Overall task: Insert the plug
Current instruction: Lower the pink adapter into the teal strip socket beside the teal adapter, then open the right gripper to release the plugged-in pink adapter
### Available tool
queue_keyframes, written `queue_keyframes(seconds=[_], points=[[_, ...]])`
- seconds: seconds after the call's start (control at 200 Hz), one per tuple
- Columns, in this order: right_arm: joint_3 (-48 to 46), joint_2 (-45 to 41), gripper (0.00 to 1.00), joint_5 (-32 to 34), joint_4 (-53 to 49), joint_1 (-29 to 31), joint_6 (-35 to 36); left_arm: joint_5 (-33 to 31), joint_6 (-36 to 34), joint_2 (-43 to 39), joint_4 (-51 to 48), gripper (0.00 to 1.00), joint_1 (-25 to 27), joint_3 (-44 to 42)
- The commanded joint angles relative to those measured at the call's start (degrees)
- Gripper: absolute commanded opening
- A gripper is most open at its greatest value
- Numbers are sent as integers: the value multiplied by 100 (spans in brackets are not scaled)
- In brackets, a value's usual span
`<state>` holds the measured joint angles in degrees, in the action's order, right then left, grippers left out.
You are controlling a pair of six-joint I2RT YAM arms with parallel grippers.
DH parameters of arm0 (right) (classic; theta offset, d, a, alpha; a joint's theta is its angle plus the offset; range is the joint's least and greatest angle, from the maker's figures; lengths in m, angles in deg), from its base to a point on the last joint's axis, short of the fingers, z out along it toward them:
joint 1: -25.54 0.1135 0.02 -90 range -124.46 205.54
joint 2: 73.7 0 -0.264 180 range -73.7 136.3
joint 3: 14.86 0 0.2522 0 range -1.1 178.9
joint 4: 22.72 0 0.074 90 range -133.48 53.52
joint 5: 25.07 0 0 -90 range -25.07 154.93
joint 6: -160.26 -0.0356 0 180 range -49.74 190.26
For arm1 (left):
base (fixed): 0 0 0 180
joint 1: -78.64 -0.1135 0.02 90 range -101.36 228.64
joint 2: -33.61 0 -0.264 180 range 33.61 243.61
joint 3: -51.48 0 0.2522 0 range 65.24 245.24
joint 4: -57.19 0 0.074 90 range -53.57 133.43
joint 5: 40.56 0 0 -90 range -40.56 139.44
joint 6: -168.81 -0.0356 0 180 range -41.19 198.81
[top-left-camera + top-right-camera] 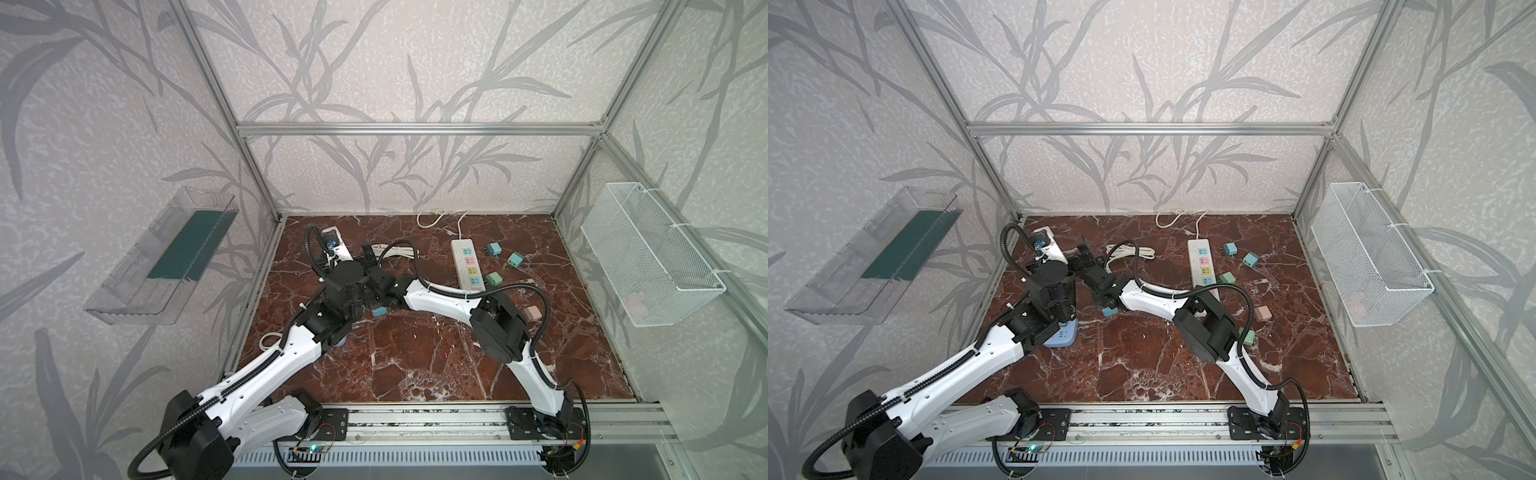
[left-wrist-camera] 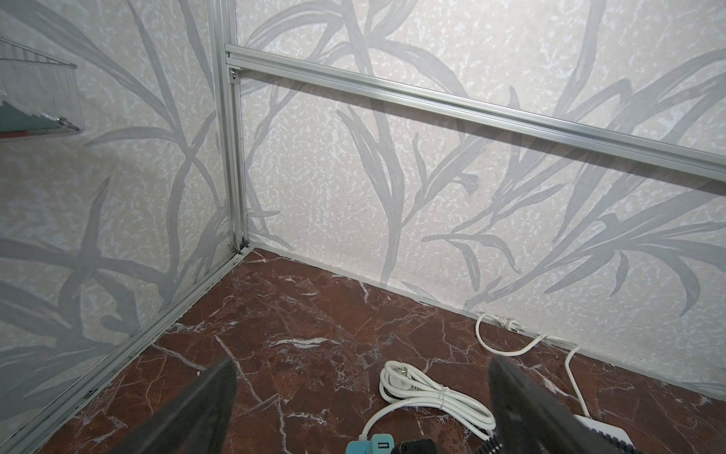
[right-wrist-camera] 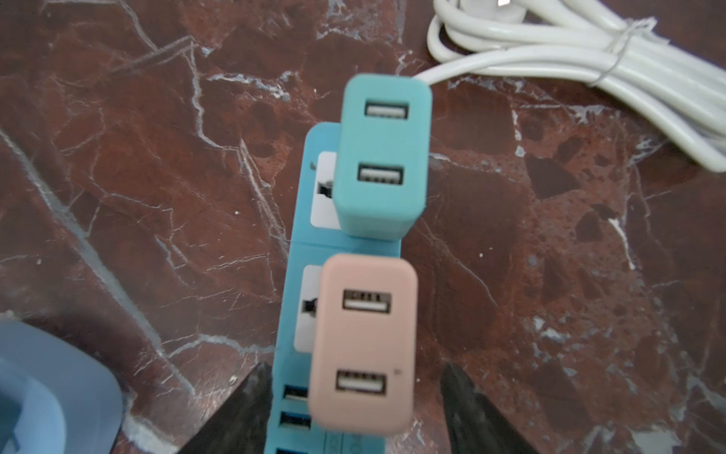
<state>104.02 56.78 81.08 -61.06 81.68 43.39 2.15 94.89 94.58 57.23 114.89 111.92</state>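
Both arms (image 1: 257, 374) are clad in white, with black joints (image 1: 496, 332), corrugated black hoses (image 1: 307, 245), and a dark left end effector (image 2: 363, 363) and right end effector (image 3: 353, 369).

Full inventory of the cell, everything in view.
teal power strip: 1, teal, centre left
plugged adapters: 2, teal adapter and pink adapter, on teal power strip
white power strip: 1, white, back right
loose adapters: 5, two teal, two green, one pink, scattered right side
light blue strip: 1, light blue, left side, partly hidden
coiled cable: 1, white, back centre
clear shelf: 1, transparent, left wall
wire basket: 1, white, right wall
left end effector: 1, black, open, back left
right end effector: 1, black, open, straddling pink adapter
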Motion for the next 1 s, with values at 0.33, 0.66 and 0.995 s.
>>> queue_keyframes(seconds=[0.33,0.66,0.995], points=[[-1333,-1214,69,-363,1292,-157,415,208,84,-438,580,99,-146,-343],[-870,-727,65,-489,1345,-462,376,274,177,-394,606,99,-140,-426],[-1145,-547,62,-530,1365,-543,359,308,194,-336,575,98,-145,-405]])
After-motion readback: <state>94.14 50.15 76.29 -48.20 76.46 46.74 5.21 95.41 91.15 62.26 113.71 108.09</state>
